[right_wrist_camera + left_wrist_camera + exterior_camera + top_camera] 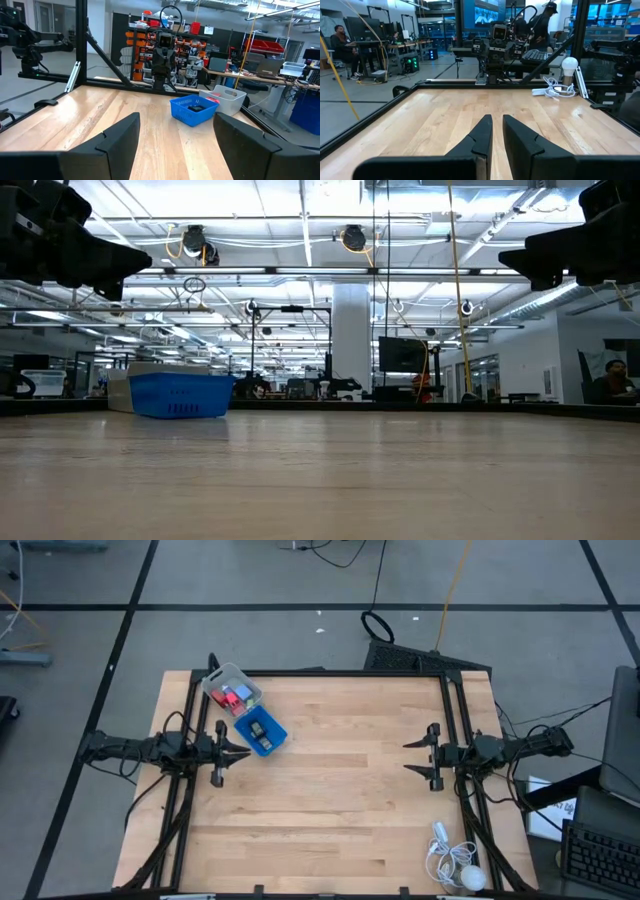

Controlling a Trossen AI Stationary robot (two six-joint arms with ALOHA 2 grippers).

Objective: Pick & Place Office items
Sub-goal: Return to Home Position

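Observation:
The office items lie in two containers at the table's far left. Red and pale pieces (pixel 230 698) sit in a clear plastic box (pixel 216 680). Dark pieces (pixel 260 732) sit in a blue tray (pixel 276 740) that stands against the box's near side. My left gripper (pixel 243 750) hovers level just in front of the tray, its fingers (pixel 482 132) nearly together with only a narrow slit, holding nothing. My right gripper (pixel 408 757) hovers level at the table's right side, open and empty, facing the tray (pixel 194 111) across the table.
A white corded gadget (pixel 452 862) lies at the near right corner. Black frame rails (pixel 340 673) run along the table's far and side edges. The bare wood between the two grippers (pixel 330 790) holds nothing. People sit at desks in the room beyond.

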